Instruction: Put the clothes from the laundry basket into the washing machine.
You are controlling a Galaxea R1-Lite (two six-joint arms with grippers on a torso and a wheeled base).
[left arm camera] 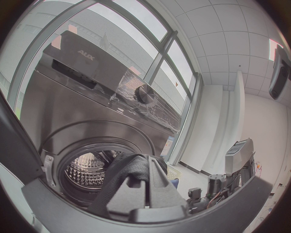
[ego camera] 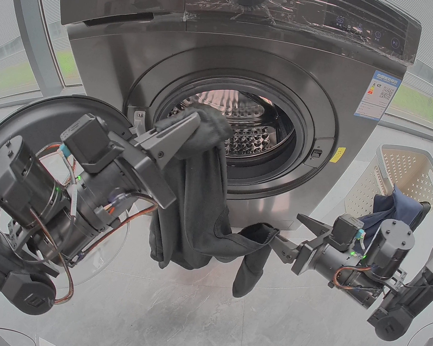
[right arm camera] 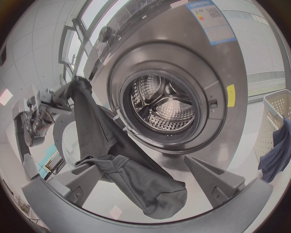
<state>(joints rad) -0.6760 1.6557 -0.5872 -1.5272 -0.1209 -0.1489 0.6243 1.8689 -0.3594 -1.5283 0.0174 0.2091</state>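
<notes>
Washer (ego camera: 294,73) stands with drum (ego camera: 252,134) open, door (ego camera: 32,117) swung to the robot's left, and basket (ego camera: 415,172) at right with a blue cloth (ego camera: 395,207) over its rim. The dark garment (ego camera: 199,204), soft, light and limp, hangs at the drum's mouth from the left gripper (ego camera: 183,128), jaws clenched on its top. Its tail drapes over one finger of the right gripper (ego camera: 286,231), jaws spread. Gathering that tail should keep it from snagging the drum's rim; open room in front looks ample.

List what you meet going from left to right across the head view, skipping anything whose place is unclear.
In order: open washer door → left gripper → dark garment → right gripper → laundry basket.
</notes>
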